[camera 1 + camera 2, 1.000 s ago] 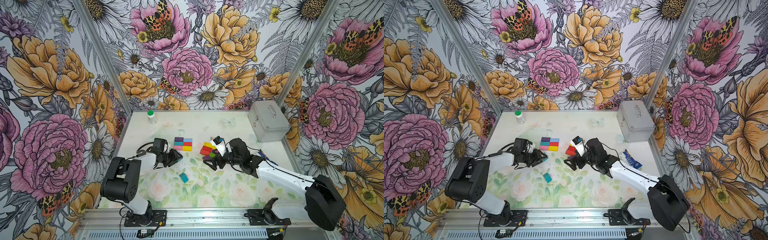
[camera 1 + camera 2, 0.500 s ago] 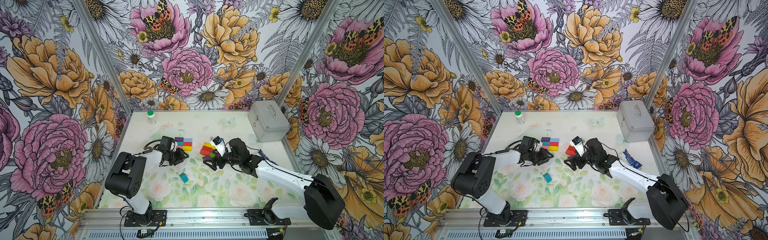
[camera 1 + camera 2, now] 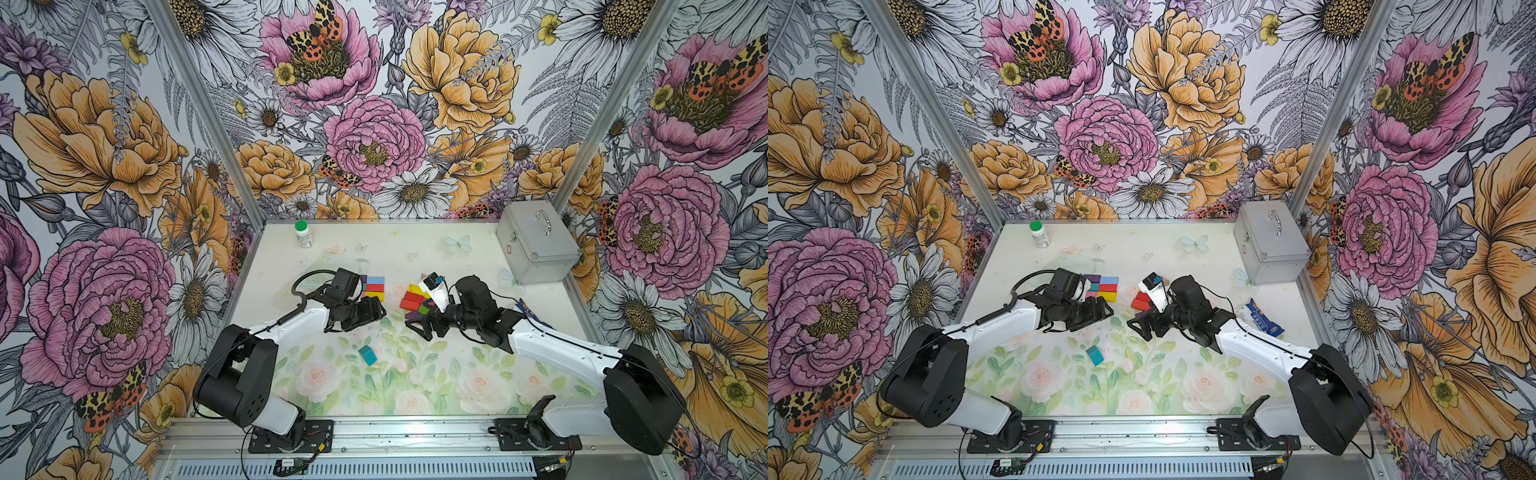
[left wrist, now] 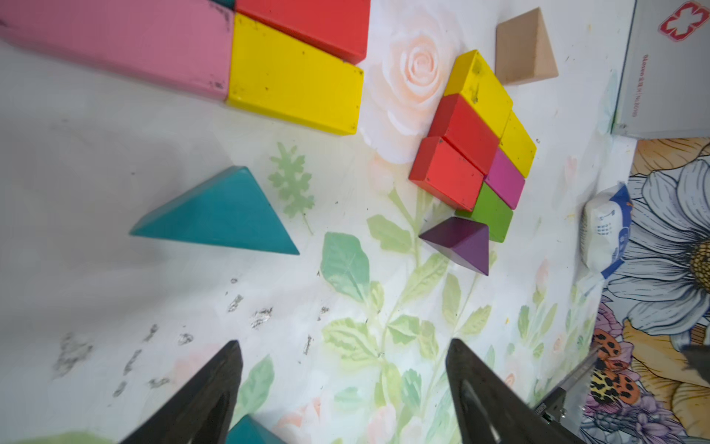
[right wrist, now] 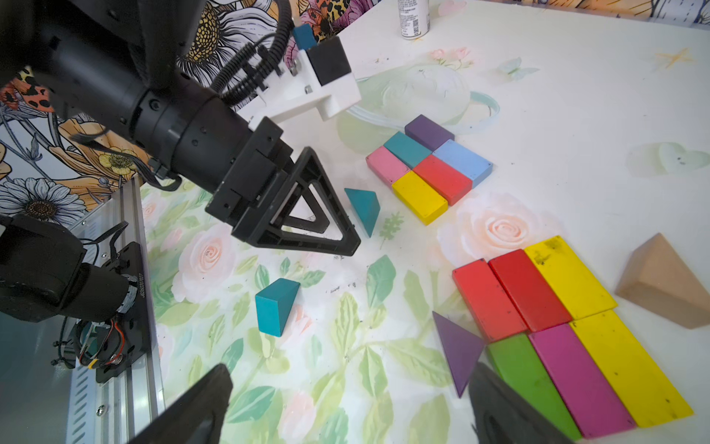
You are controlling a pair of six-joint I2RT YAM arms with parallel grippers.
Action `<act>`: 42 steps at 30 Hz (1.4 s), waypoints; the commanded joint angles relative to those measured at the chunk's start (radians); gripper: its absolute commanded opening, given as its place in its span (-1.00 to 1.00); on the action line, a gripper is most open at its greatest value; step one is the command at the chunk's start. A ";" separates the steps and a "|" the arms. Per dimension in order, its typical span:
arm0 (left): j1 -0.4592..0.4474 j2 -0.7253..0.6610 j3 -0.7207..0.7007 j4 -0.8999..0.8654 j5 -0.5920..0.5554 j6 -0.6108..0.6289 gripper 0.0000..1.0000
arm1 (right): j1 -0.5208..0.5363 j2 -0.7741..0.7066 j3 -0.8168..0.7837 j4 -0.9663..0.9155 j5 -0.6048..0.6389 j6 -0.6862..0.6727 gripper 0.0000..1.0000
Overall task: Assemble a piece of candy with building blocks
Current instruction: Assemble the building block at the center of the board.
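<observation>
Building blocks (image 5: 428, 169) lie on the tabletop (image 5: 576, 115) in two tight groups. A teal triangle (image 4: 219, 215) rests apart, just ahead of the left tool (image 4: 342, 346), whose fingers stand spread wide, gripping nothing. The right tool (image 5: 349, 369) is spread and empty too, a purple triangle (image 5: 455, 350) beside one finger.

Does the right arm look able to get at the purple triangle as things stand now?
Probably yes. The purple triangle lies uncovered on the table, just ahead of the right arm's open fingers. Only the green block beside it crowds one side.
</observation>
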State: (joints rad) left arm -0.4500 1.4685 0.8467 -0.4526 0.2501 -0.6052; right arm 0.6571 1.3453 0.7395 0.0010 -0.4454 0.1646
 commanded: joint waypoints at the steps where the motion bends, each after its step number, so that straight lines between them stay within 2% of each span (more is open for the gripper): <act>1: -0.026 -0.019 0.032 -0.101 -0.219 0.013 0.69 | 0.010 0.025 0.032 0.033 -0.009 -0.012 0.96; 5: -0.036 0.042 0.067 -0.107 -0.323 0.024 0.70 | 0.012 0.079 0.036 0.117 -0.009 0.009 0.97; 11: -0.032 0.131 0.142 -0.106 -0.391 0.058 0.72 | 0.030 0.132 0.024 0.243 -0.030 0.061 0.98; 16: -0.029 0.210 0.200 -0.107 -0.369 0.102 0.73 | 0.033 0.160 0.040 0.236 -0.035 0.054 0.98; 24: -0.040 0.254 0.233 -0.137 -0.344 0.170 0.66 | 0.033 0.181 0.070 0.203 -0.036 0.038 0.98; 31: -0.049 0.286 0.250 -0.156 -0.312 0.207 0.48 | 0.033 0.186 0.080 0.194 -0.031 0.039 0.98; 42: -0.053 0.318 0.278 -0.164 -0.313 0.237 0.34 | 0.032 0.193 0.086 0.180 -0.021 0.035 0.98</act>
State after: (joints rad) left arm -0.4953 1.7763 1.1007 -0.6071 -0.0772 -0.3927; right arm 0.6842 1.5208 0.7959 0.1913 -0.4717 0.2085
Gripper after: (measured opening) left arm 0.673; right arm 0.990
